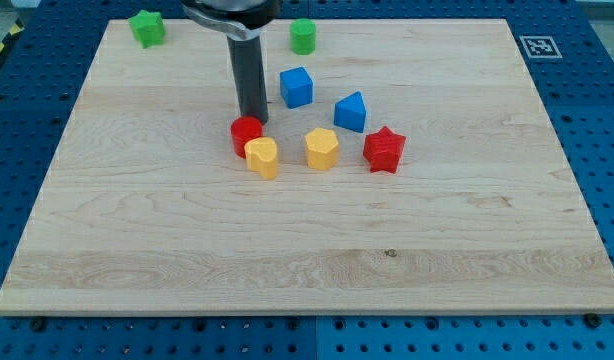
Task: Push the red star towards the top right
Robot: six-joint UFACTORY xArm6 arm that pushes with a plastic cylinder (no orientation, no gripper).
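Note:
The red star [384, 150] lies on the wooden board, right of centre. My tip [254, 120] comes down from the view's top and stands far to the star's left, just above and behind a red round block [245, 133]. The tip is not touching the star. A yellow heart-like block [262, 157] sits against the red round block's lower right. A yellow hexagonal block [321, 148] lies between it and the star. A blue triangular block [351, 111] sits just up and left of the star.
A blue cube [296, 87] lies right of the rod. A green star block [146, 27] is at the board's top left and a green round block [303, 35] at top centre. A fiducial tag [537, 45] marks the top right corner.

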